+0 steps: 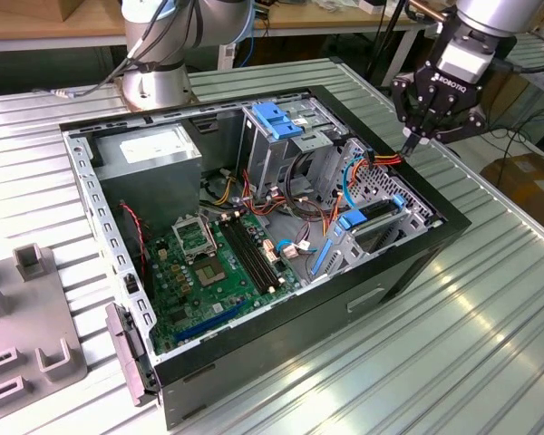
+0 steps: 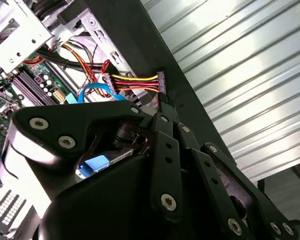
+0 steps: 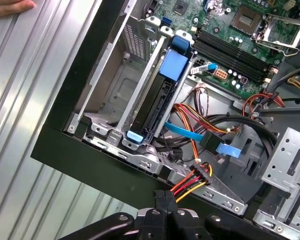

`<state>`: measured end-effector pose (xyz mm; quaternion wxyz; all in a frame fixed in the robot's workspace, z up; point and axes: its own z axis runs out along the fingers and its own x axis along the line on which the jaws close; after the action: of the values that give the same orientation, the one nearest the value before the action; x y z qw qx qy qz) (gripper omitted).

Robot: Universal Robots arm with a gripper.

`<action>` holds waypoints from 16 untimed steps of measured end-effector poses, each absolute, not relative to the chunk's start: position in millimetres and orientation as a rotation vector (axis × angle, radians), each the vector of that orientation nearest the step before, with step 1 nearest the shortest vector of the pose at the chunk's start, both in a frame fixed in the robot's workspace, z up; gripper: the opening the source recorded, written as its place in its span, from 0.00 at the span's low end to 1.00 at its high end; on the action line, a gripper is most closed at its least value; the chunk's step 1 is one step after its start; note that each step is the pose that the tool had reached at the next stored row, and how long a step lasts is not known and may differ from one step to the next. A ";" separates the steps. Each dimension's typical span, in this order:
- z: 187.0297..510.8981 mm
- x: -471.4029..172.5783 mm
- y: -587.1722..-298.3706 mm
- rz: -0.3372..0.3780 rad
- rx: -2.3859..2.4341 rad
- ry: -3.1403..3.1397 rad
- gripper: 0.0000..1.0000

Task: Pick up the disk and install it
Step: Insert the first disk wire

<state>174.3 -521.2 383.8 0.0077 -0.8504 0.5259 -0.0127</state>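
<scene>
Exterior view shows an open computer case (image 1: 363,299) lying on its side on a ribbed metal bench (image 1: 453,362). The end effector (image 1: 410,142) hangs over the case corner at the exterior view's right, with its fingertips pointing down. The two fingers are together, and in both wrist views they seem to pinch the end of the power cable (image 3: 190,182), a bundle of red, yellow and black wires. This bundle runs from the fingertips to a small connector inside the case.

The disk (image 1: 379,216) is not in the end effector. It stands on its edge inside the metal drive cage (image 3: 115,90) at this same corner of the case, below and near the fingertips. In the first wrist view the disk (image 3: 157,107) shows its dark narrow side, with a blue carrier tab at each end. A blue flat cable (image 3: 187,132) lies just beside the cage, between the disk and the power cable.

Deeper in the case is the green motherboard (image 1: 218,263), and behind it a grey metal box (image 1: 154,159) with a white sticker. A blue handle (image 1: 276,118) sits on top of the upright bay near the middle. Grey fixtures (image 1: 36,353) stand on the bench at the exterior view's left, close beside the case. In the first wrist view a person's fingers (image 3: 10,6) rest on the bench.
</scene>
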 end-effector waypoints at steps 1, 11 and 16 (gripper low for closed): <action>383.4 174.4 -521.0 -0.040 -2.668 1.628 0.10; 376.9 175.7 -520.4 -0.042 -2.801 1.384 0.10; 374.9 177.4 -519.5 -0.048 -2.835 1.314 0.17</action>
<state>177.4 -519.5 374.9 0.0081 -0.9072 0.4204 -0.0152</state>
